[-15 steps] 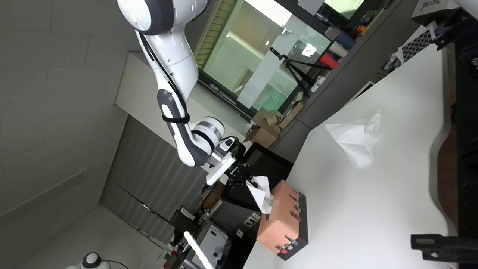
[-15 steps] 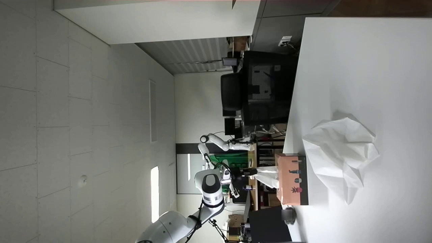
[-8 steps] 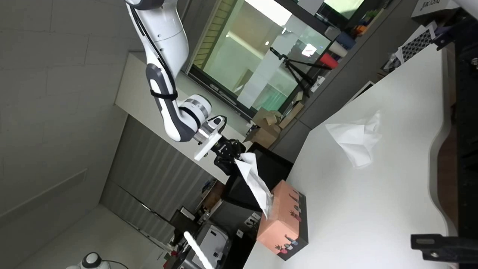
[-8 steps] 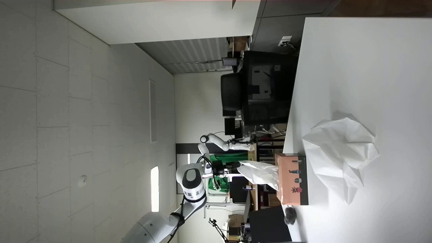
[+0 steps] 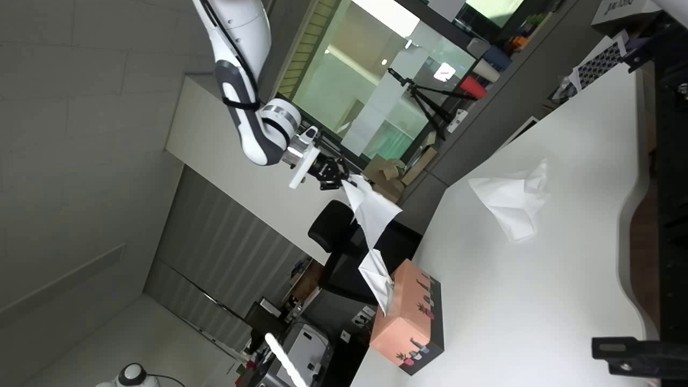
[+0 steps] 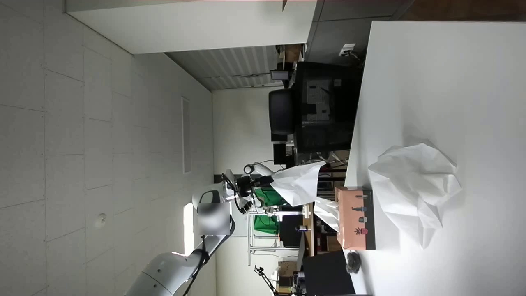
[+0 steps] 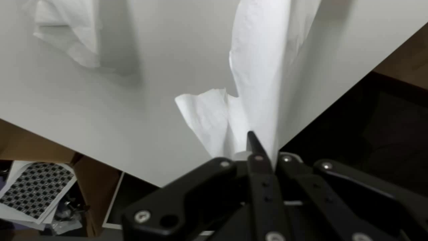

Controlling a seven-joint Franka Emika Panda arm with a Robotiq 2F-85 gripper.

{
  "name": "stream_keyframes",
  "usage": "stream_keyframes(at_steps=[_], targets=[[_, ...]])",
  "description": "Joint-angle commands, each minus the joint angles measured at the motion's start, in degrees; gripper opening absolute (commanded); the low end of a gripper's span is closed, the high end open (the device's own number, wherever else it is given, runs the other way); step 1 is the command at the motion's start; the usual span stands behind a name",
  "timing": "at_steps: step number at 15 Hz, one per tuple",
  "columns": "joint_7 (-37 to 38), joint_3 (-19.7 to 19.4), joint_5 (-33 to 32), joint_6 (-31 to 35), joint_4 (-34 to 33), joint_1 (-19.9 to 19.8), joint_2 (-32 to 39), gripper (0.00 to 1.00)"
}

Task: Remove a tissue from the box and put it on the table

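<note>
My gripper [image 5: 352, 182] is shut on a white tissue [image 5: 372, 210], which hangs stretched above the tissue box [image 5: 404, 318]. In an exterior view the gripper [image 6: 269, 180] holds the tissue [image 6: 298, 183] by one end. Another white tissue [image 5: 377, 277] sticks up from the box's opening; whether it touches the held one, I cannot tell. The box, orange and dark with cactus pictures, also shows here [image 6: 354, 218]. A crumpled tissue [image 6: 415, 185] lies on the white table [image 6: 452, 82]. In the wrist view the held tissue [image 7: 259, 63] runs from the fingertips [image 7: 262, 149].
A black chair [image 6: 328, 109] stands behind the table edge. A dark fuzzy object [image 6: 353, 262] lies beside the box. In the wrist view a cardboard box [image 7: 95, 190] with a patterned sheet [image 7: 36, 190] stands beyond the table. A black metal bracket [image 5: 634, 357] is at the front.
My gripper has risen away from the box, drawing the tissue up and out to nearly its full length. A further tissue now shows in the opening. The box and the tissue on the table have not moved.
</note>
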State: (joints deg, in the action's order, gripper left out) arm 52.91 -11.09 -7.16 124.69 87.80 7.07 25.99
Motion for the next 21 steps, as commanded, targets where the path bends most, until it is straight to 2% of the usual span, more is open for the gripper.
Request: stream_keyframes(at_steps=[1,4,7,10,14,18,21], targets=[[2.7,-2.3,-4.9,-8.0,-5.4,-2.4,2.9,0.0],[2.0,-3.7,-7.1,-15.9,-9.2,-5.0,6.1,0.0],[-2.4,-3.2,-5.5,-26.7,-14.5,-8.9,10.8,0.0],[-11.0,-1.4,-2.0,-36.0,-20.0,-12.6,15.3,0.0],[-21.5,0.4,2.5,-47.4,-27.7,-15.6,20.5,0.0],[-29.0,1.5,7.0,-60.2,-36.8,-17.9,27.3,0.0],[-33.2,2.0,7.6,-71.4,-43.7,-19.5,33.0,0.0]])
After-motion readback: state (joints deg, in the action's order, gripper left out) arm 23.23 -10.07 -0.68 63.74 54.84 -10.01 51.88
